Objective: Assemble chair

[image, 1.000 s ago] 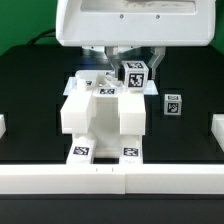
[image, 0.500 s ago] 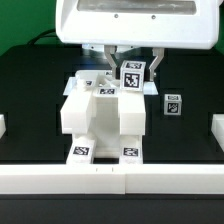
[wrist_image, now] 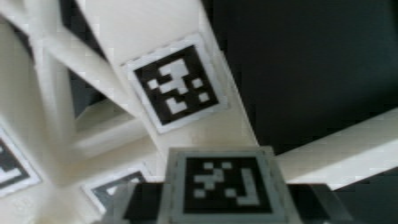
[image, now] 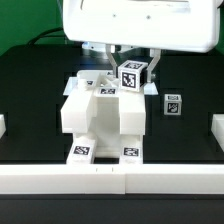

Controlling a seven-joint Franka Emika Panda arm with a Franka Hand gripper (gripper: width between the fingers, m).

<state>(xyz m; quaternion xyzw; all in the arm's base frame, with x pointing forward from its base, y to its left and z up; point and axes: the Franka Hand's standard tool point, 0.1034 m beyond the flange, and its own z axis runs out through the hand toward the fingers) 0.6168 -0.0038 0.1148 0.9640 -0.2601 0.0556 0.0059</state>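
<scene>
The chair body point(image: 100, 115), a white blocky assembly with tags on its top and front feet, stands mid-table. My gripper point(image: 132, 66) hangs just behind its right top and is shut on a small white tagged cube point(image: 132, 77), held slightly tilted just above the body's back right part. In the wrist view the cube point(wrist_image: 222, 178) sits between my dark fingers point(wrist_image: 150, 206), with a tagged white bar of the chair point(wrist_image: 175, 85) close beyond it. A second small tagged cube point(image: 173, 101) lies on the black table to the exterior view's right.
A white wall point(image: 110, 180) runs along the table's front edge. Short white blocks stand at the left edge point(image: 2, 126) and right edge point(image: 217, 130). The table surface is black.
My gripper has turned in place, and the held cube has turned with it. The chair body and the loose cube have not moved.
</scene>
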